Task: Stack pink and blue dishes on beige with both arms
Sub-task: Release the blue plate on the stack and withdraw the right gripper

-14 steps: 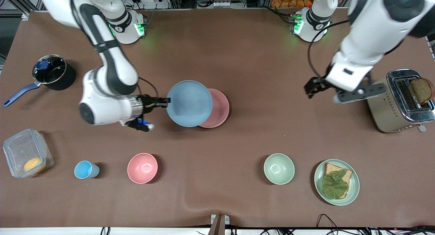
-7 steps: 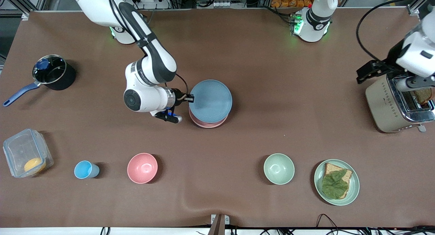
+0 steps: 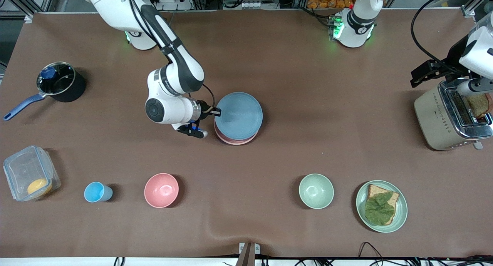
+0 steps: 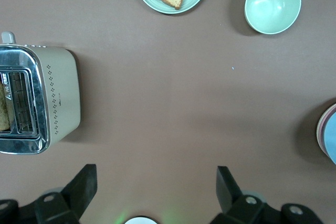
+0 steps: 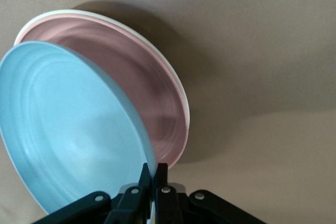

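My right gripper (image 3: pixel 217 112) is shut on the rim of the light blue plate (image 3: pixel 238 116) at mid-table. In the right wrist view its jaws (image 5: pixel 154 174) pinch that rim, and the blue plate (image 5: pixel 68 129) hangs tilted just above the pink plate (image 5: pixel 152 98). From the front only a sliver of the pink plate (image 3: pixel 235 140) shows under the blue one. A cream rim of the beige plate (image 5: pixel 157 56) peeks out beneath the pink plate. My left gripper (image 4: pixel 156 190) is open with nothing in it, high over the table beside the toaster, and that arm waits.
A toaster (image 3: pixel 443 116) with bread stands at the left arm's end. Along the edge nearest the front camera sit a green plate with bread and lettuce (image 3: pixel 400 216), a green bowl (image 3: pixel 316 191), a pink bowl (image 3: pixel 161 190), a blue cup (image 3: pixel 96 191) and a clear container (image 3: pixel 29 173). A black pot (image 3: pixel 59 81) stands at the right arm's end.
My right arm has carried the blue plate sideways until it sits over the pink plate, then lowered it slightly. My left arm has drawn back toward the toaster.
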Controlling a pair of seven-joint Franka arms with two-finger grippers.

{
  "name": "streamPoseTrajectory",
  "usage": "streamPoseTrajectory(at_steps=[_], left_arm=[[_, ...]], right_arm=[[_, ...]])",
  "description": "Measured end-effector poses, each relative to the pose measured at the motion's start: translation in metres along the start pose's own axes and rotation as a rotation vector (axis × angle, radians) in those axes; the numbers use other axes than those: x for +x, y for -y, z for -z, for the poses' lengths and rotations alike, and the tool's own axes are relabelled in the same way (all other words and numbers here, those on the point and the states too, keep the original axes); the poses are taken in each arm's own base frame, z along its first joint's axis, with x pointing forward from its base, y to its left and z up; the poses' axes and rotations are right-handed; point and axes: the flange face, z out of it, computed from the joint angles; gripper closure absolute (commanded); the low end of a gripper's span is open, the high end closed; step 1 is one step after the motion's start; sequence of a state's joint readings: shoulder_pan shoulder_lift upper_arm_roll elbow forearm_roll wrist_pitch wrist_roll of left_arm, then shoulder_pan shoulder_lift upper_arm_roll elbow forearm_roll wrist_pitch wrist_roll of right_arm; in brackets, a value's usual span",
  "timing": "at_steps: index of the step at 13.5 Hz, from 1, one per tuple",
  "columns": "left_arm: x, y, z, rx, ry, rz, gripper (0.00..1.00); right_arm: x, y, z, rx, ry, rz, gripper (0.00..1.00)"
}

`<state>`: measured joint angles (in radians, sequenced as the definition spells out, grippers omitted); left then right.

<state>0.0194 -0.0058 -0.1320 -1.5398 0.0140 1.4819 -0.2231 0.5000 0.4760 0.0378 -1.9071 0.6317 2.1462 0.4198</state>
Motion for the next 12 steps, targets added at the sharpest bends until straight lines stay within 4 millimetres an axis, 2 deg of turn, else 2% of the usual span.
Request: streamPoseTrajectory(at_steps=[4,5,6,7,10,12], left_arm=[[0.000,-0.001,0.000,0.000,0.000,-0.002,0.00],[0.000,-0.001,0.000,0.000,0.000,-0.003,0.00],[0.000,-0.001,0.000,0.000,0.000,-0.003,0.00],[0.000,-0.001,0.000,0.000,0.000,-0.002,0.00],[-0.001,-0.001,0.000,0.000,-0.001,0.001,0.00],[-0.001,-0.001,0.001,0.000,-0.002,0.001,0.00]], right_arm=[[0.005,-0.004,-0.010,-0.008,0.004,-0.009,1.00],[0.005,-0.004,-0.011,-0.010,0.005,-0.010,0.87],[0.006,-0.005,-0.012,-0.010,0.005,-0.012,0.23],[0.007,-0.006,-0.011,-0.011,0.004,-0.014,0.00],[0.011,-0.010,-0.004,-0.011,0.008,-0.027,0.00],[0.018,-0.017,0.018,-0.006,0.010,-0.039,0.00]])
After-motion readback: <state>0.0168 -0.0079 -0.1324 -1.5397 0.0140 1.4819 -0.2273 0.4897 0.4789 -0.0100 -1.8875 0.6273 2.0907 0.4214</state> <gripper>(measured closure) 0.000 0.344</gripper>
